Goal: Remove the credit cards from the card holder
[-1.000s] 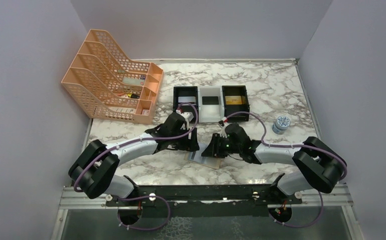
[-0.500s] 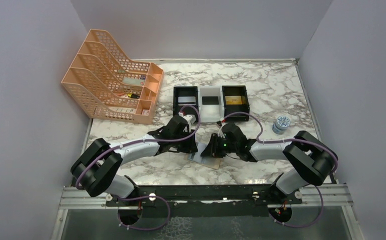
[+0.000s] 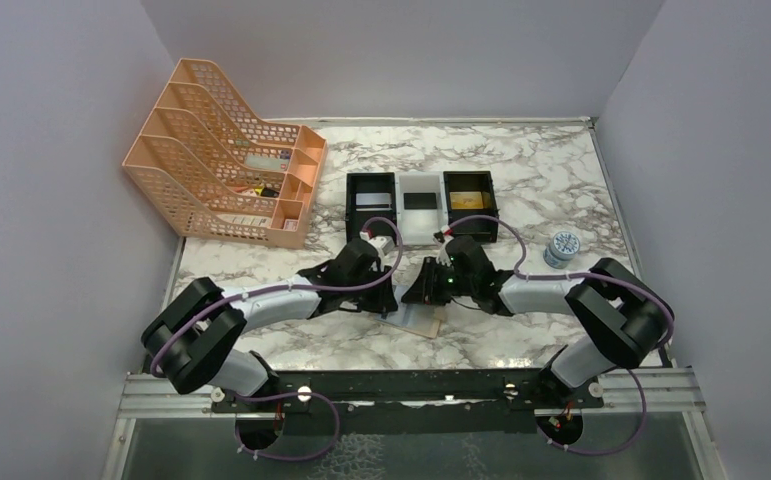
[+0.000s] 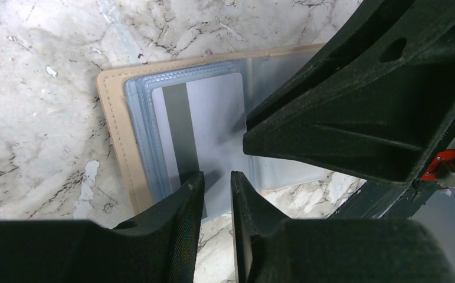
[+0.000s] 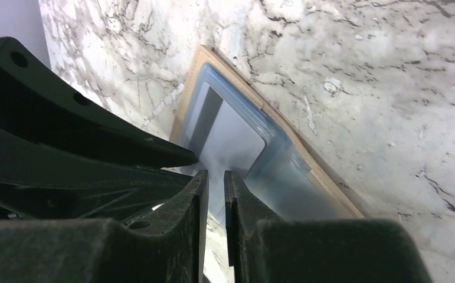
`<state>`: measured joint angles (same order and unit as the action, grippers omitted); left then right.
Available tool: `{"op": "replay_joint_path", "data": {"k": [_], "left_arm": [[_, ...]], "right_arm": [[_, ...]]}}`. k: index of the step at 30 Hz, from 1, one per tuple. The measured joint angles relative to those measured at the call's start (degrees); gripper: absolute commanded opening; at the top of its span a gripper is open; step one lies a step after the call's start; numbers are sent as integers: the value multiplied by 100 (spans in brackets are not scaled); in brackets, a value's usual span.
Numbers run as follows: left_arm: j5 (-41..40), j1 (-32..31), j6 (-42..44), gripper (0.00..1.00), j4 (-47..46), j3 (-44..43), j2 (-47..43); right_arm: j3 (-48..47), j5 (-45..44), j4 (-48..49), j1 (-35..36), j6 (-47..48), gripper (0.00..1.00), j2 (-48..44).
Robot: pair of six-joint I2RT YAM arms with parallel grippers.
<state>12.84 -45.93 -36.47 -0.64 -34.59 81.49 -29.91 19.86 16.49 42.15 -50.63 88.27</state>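
Left hand (image 4: 217, 178), right hand (image 5: 216, 175) closer in, nearly shut at card holder (image 4: 116, 132) on marble tabletop (image 3: 541, 170); grip uncertain.

We see soft, even light from above in the top view: the table (image 3: 561, 180) is bright and the arms (image 3: 281, 295) cast only faint shadows. In both wrist views the black fingers (image 4: 166, 236) loom close, dark and soft-edged, while the marble stays sharp. Their shadow dims the card (image 4: 213, 112), and the sleeves (image 5: 284, 171) look hazy.
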Motion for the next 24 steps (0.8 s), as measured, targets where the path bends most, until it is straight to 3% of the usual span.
{"op": "replay_joint_path", "data": {"k": [7,11,22,24], "left_arm": [[-396,-33,-87,39,94,98,-260],[-752,-33,-24,39,275,46,-306],[-798,-33,166,27,334,-85,-90],[-793,-33,164,26,330,-15,-177]], "right_arm": [[-39,22,-15,-2,-122,19,24],[79,20,-15,-2,-208,19,24],[7,129,122,-55,-234,17,328],[-2,146,160,-59,-234,10,356]]}}
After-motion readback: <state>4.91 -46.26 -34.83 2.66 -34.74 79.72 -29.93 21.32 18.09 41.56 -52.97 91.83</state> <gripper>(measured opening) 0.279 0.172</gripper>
